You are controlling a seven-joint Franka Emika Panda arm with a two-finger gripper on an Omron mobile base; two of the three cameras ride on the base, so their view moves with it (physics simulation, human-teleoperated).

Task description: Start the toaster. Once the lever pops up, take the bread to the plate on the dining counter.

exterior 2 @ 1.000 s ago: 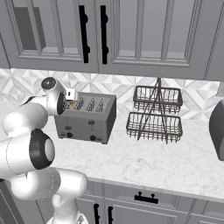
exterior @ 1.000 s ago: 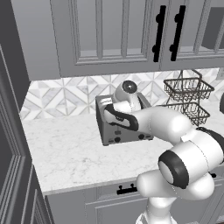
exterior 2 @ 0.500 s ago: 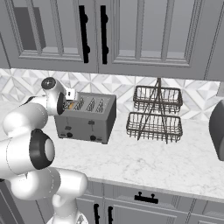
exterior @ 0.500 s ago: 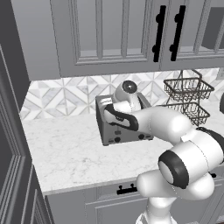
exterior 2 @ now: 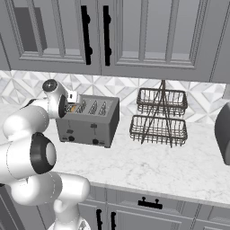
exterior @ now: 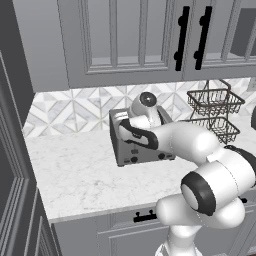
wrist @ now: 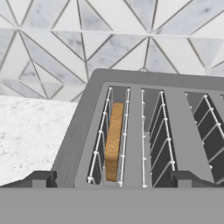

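The grey toaster (wrist: 83, 131) stands on the counter against the tiled wall, its slots facing up. The golden-brown bread (wrist: 113, 140) sits upright and low in the outermost slot at the left end. My gripper (wrist: 113, 179) hovers just above that end, open, with one dark fingertip (wrist: 39, 178) on each side of the slot and nothing between them. From the right base view the gripper (exterior 2: 71, 104) hangs over the toaster (exterior 2: 90, 126) beside a sliver of bread (exterior 2: 72, 108). My arm covers much of the toaster (exterior: 145, 152) in the left base view. The plate and dining counter are out of view.
A two-tier wire basket rack (exterior 2: 157, 119) stands right of the toaster, with a dark appliance (exterior 2: 223, 134) further right. Grey upper cabinets (exterior 2: 134, 36) with black handles hang overhead. White marble counter (exterior 2: 170, 166) spreads in front of the toaster.
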